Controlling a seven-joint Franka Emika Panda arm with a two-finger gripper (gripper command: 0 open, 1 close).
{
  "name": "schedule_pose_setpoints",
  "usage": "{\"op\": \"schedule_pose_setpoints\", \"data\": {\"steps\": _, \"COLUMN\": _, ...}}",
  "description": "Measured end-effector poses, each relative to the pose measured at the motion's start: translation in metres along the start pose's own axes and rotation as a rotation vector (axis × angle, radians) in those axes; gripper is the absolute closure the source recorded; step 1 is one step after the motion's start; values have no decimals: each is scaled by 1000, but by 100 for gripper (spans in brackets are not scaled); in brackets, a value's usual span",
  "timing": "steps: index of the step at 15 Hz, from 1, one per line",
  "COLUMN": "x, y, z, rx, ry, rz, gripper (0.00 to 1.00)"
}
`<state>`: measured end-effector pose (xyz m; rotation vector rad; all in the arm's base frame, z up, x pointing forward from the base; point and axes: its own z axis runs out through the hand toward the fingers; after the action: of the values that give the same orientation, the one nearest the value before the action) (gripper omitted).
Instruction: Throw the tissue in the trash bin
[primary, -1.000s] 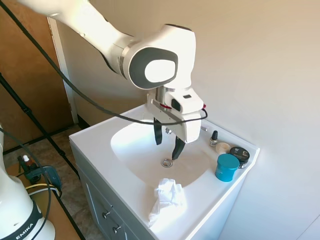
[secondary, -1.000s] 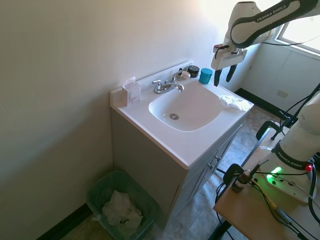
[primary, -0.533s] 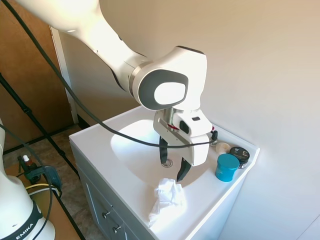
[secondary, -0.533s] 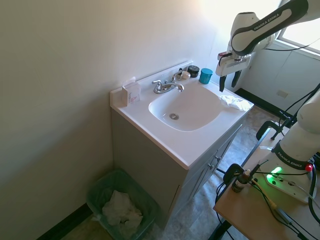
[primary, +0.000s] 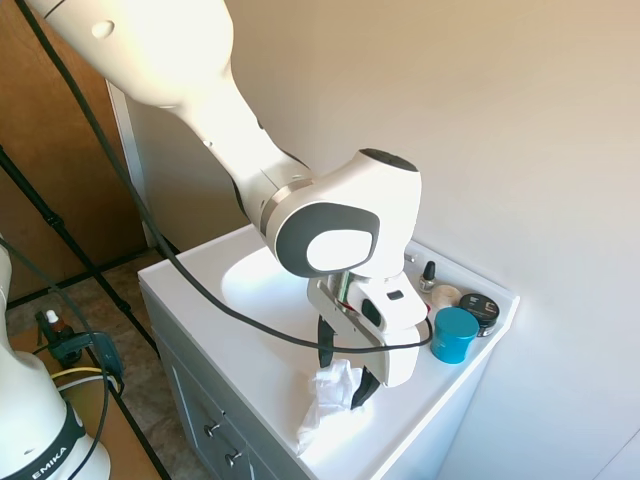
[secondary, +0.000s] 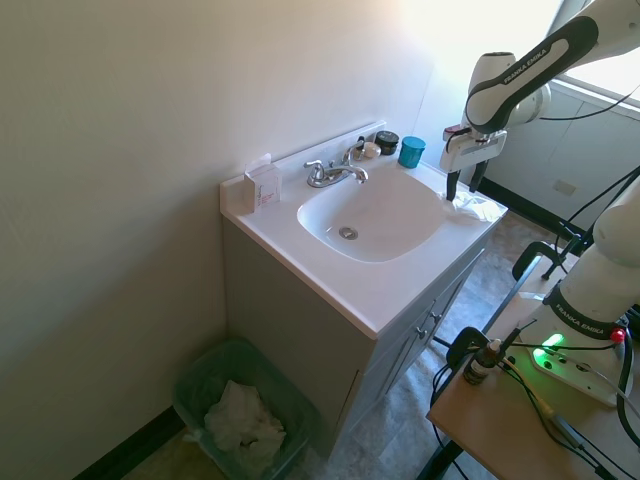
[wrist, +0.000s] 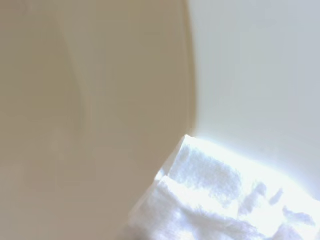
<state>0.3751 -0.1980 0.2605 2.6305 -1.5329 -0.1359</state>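
tissue (primary: 330, 398): crumpled on the counter rim at the front corner of the sink (secondary: 372, 215), part draped over the edge
gripper (primary: 344, 375): fingers spread apart, nothing held, down at the tissue w/ its top folds between them; pointed straight down, prob. to pinch it from above
step: grasp not yet made, so task is early
trash bin (secondary: 245, 412): on the floor beside the sink cabinet, well away from the tissue, already has paper in it
teal jar (primary: 454, 334): back of the sink by the wall, near the gripper; could get bumped
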Motion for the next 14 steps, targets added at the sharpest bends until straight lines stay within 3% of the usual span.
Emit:
{"op": "schedule_pose_setpoints", "data": {"steps": 1, "x": 0, "y": 0, "z": 2, "rx": 0, "ry": -3, "rz": -4, "gripper": 100}}
{"op": "schedule_pose_setpoints", "data": {"steps": 14, "x": -3, "y": -2, "z": 23, "rx": 42, "ry": -83, "rz": -55, "gripper": 100}}
